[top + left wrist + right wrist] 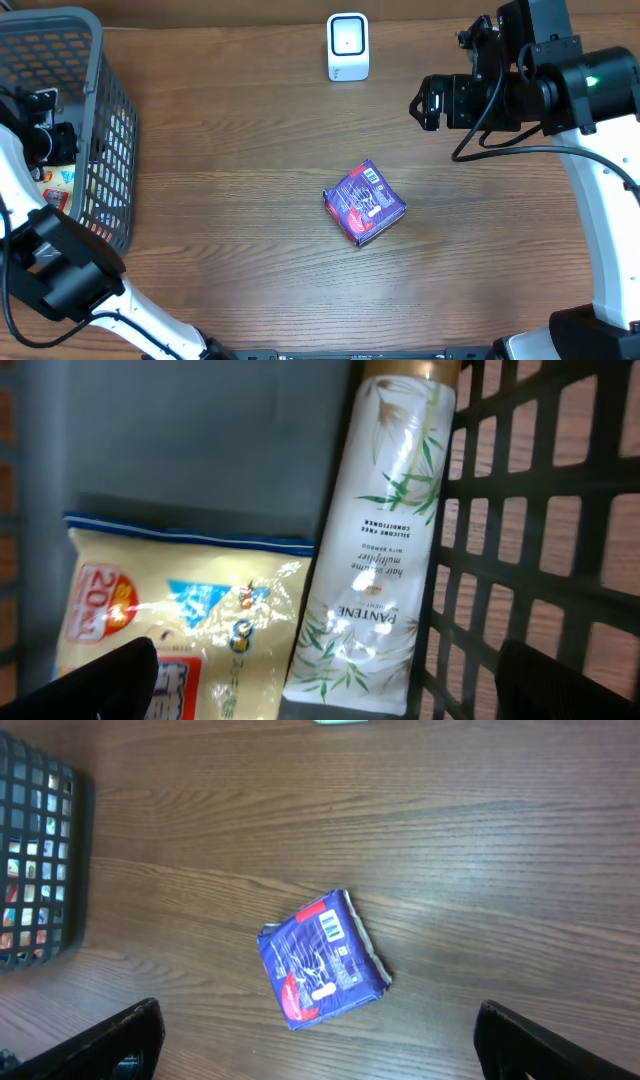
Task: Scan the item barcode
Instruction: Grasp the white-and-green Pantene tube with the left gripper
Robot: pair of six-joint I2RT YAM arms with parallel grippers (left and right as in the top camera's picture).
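The left gripper (330,695) was wide open and empty, over at the left side. The right gripper (328,1045) was wide open and empty too, looking down. The right arm (603,215) reached up on the right.

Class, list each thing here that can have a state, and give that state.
purple packet, lying flat, barcode up
scanner, upright
basket, upright, holding goods
shampoo tube, lying in basket
snack bag, lying in basket
left gripper, open, empty
right gripper, open, empty
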